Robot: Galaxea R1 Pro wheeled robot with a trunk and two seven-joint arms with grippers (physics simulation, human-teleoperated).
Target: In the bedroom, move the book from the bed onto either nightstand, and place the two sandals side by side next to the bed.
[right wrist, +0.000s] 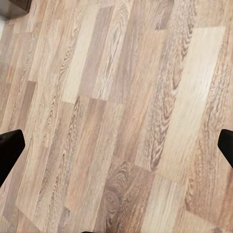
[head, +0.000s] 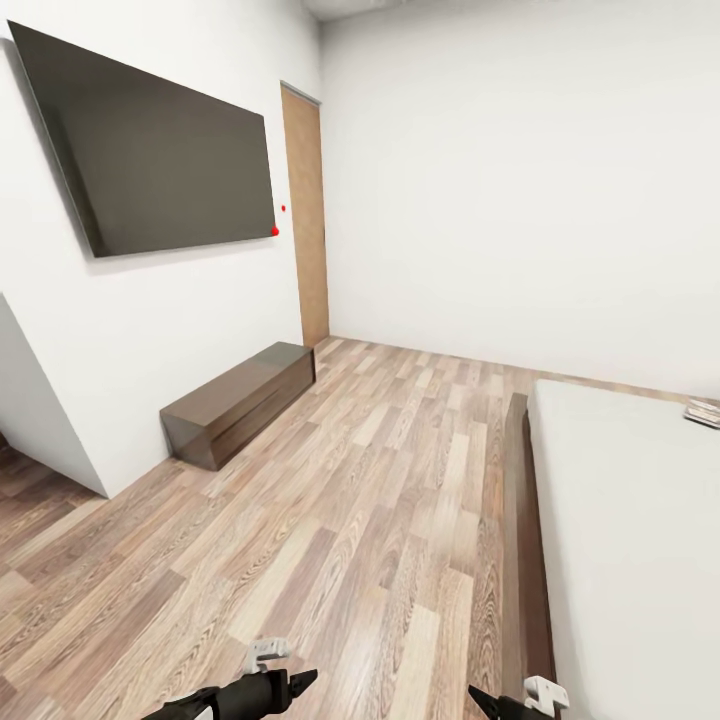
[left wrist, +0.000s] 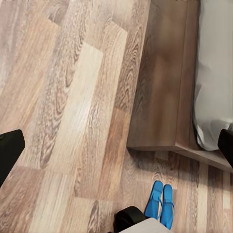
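Looking down from the head camera, I saw the left claw point(head: 300, 683) and right claw point(head: 483, 697) low over the wood-plank floor point(head: 380, 500), both empty. In each wrist view the dark fingertips point(left wrist: 9, 150) sat at opposite edges, so I logged both claws as spread wide, released. The left wrist view showed the two sandals point(left wrist: 160, 203) together on the floor just off the bed point(head: 640, 520) frame's corner. Further on, the book point(head: 704, 411) lay on the mattress's far edge. Beyond, a low dark bench point(head: 240, 400) stood under a wall screen point(head: 160, 150), beside a brown door point(head: 307, 215).
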